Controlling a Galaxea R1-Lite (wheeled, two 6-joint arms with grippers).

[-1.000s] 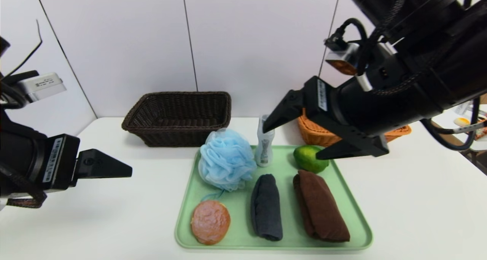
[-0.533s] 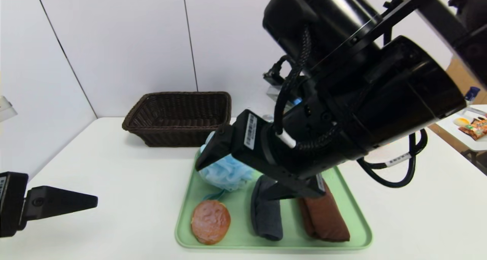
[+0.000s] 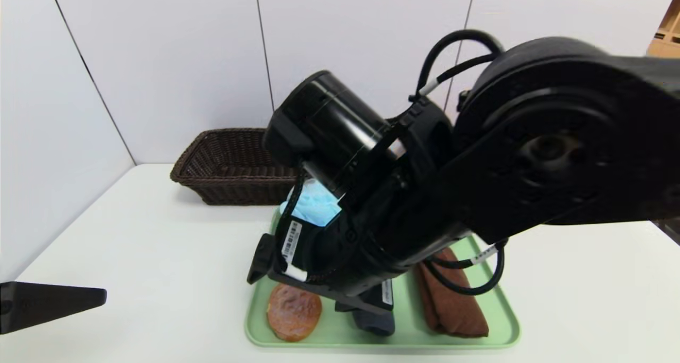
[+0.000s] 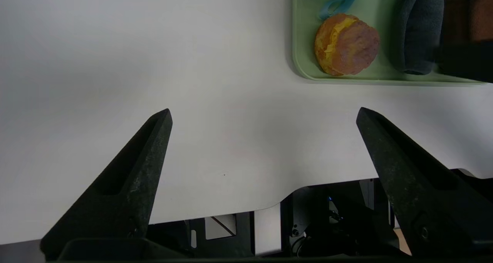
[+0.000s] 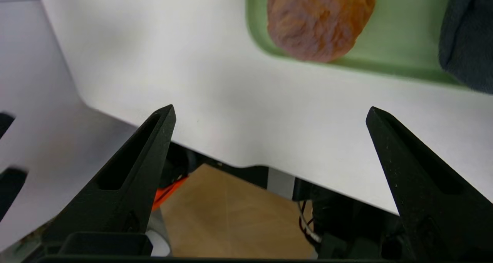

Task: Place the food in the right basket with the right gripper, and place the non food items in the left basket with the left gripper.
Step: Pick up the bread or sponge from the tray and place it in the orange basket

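The bun point(image 3: 294, 312), round and pinkish-brown, lies at the lower left corner of the pale green tray point(image 3: 467, 343), low in the centre of the head view. Beside it to the right we see the end of the dark grey rolled towel point(image 3: 378, 324), and further right the brown rolled towel point(image 3: 451, 305). A patch of the light blue bath pouf point(image 3: 313, 206) shows in the middle of the frame, behind the arm. The dark brown basket point(image 3: 223, 166) stands on the white table point(image 3: 133, 246) at centre left, against the wall.

Our right arm point(image 3: 478, 182) fills the middle and right of the head view, bent down over the tray. White stickers with barcodes sit on its wrist, but we cannot read any writing on them. In the right wrist view our right gripper point(image 5: 269, 114) has its two black fingers spread wide with nothing between them; the bun lies beyond their tips, and the table edge lies between them.

Our left gripper point(image 4: 264, 114) hangs low at the lower left edge of the head view, fingers likewise wide apart and bare, over the table's near edge.
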